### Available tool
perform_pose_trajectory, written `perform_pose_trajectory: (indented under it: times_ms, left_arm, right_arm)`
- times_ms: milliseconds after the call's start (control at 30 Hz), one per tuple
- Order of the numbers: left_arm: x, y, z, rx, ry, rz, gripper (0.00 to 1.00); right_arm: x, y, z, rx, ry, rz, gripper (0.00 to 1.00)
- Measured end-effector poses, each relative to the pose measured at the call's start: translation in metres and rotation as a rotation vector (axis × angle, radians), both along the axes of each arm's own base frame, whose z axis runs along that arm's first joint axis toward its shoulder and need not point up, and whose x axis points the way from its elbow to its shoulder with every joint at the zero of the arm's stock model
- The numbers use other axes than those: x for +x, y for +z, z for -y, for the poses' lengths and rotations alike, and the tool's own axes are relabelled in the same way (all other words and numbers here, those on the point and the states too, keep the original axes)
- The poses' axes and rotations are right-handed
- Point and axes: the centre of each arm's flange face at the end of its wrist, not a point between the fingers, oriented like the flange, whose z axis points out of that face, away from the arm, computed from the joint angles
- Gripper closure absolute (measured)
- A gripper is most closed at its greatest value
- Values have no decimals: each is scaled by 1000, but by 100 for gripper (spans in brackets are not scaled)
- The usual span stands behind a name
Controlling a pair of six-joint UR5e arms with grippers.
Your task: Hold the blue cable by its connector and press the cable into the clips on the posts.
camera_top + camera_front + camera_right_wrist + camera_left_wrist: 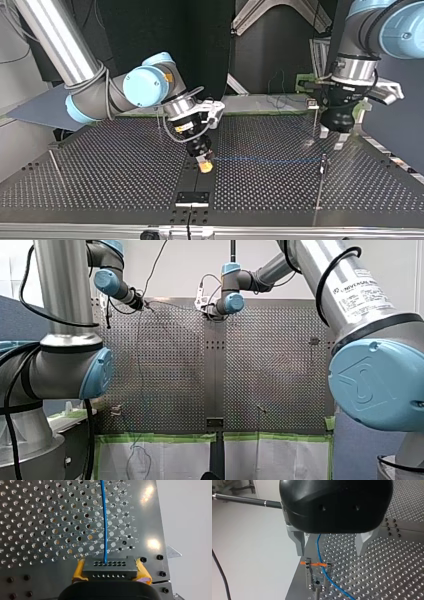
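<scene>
Top view: my right fingers (204,166) clamp connector (109,568), clear of table (100,170) edges

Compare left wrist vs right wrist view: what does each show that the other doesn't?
Left wrist only: my left gripper open, a post clip with an orange band ahead of it; the blue cable crosses that band. Right wrist only: my right gripper, yellow pads shut on the black connector, cable leaving one of its holes. Both: the blue cable over the perforated table.
</scene>
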Motion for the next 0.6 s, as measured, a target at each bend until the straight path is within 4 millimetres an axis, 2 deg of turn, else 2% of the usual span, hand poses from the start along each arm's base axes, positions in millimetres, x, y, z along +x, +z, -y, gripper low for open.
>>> perform_pose_trajectory:
  times_ms: [367,600]
  left_arm:
    - [2,7,3,96,-25,35,0]
    - [9,0,3,154,-27,34,0]
  right_arm:
    - [-3,0,4,1,-9,1,100]
    - [-5,0,6,2,-17,1,100]
